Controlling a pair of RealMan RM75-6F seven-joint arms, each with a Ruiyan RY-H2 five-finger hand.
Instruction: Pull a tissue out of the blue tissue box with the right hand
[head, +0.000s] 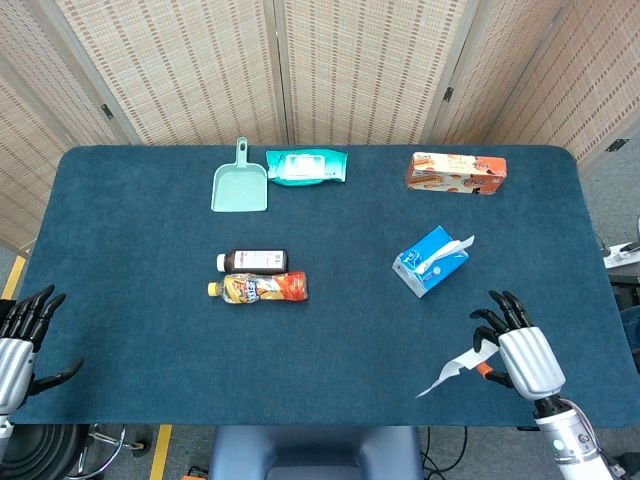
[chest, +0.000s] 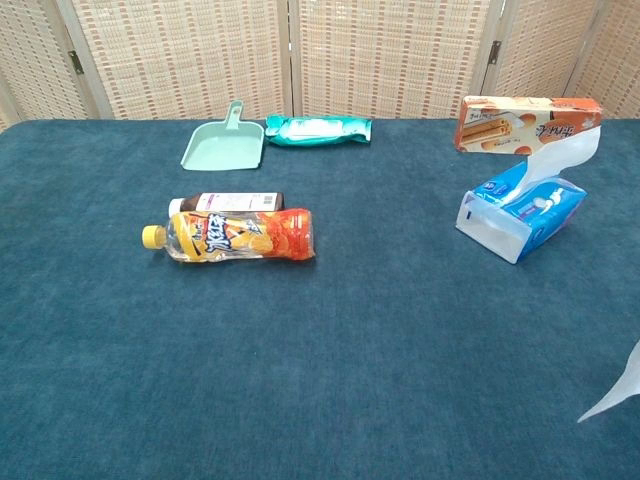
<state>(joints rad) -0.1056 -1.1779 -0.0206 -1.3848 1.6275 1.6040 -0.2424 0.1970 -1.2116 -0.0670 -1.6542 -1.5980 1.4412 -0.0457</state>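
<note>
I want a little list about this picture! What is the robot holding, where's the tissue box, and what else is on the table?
right hand: the right hand pinches a pulled-out white tissue near the table's front edge
left hand: the left hand holds nothing, fingers apart, over the table's left edge
blue tissue box: the blue tissue box lies tilted, another tissue poking out
other things: mint plastic dustpan, teal wipes pack, orange biscuit box, orange drink bottle, dark brown bottle
</note>
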